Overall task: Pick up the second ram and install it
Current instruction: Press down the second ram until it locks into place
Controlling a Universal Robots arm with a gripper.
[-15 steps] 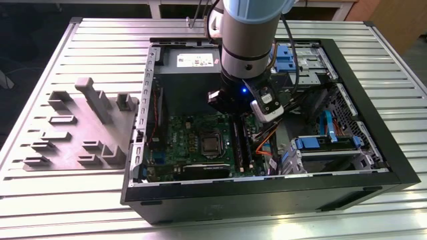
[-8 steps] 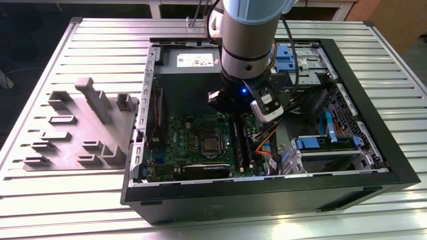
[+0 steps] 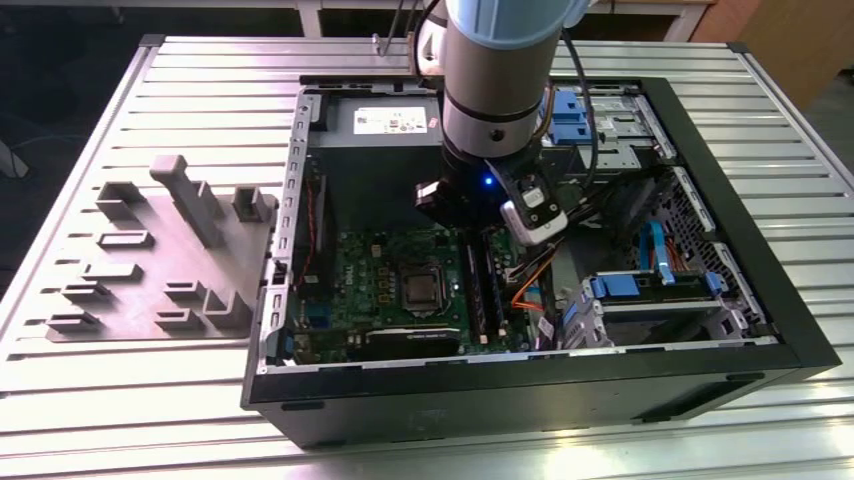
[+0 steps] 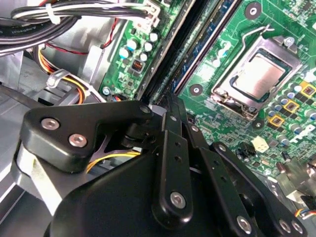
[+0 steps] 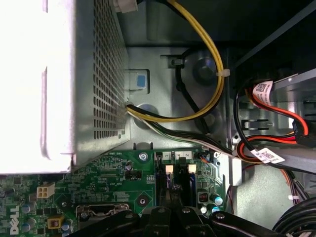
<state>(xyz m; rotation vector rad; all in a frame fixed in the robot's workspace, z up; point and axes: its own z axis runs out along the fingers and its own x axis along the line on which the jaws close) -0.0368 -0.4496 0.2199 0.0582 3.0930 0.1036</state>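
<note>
Second ram (image 4: 210, 37) seated on edge in a long black socket on the green motherboard (image 3: 400, 290), just right of the processor socket (image 3: 422, 290) in the exterior view; gripper (image 4: 173, 101) directly above its end, fingers drawn together, grasp on strip not discernible; grey holder blocks (image 3: 160, 255) well left, outside the computer case (image 3: 534, 385).

The arm (image 3: 491, 70) is a grey cylinder with a black wrist and a small blue light. The gripper (image 4: 170, 163) has black linkage bars fastened with silver screws.
</note>
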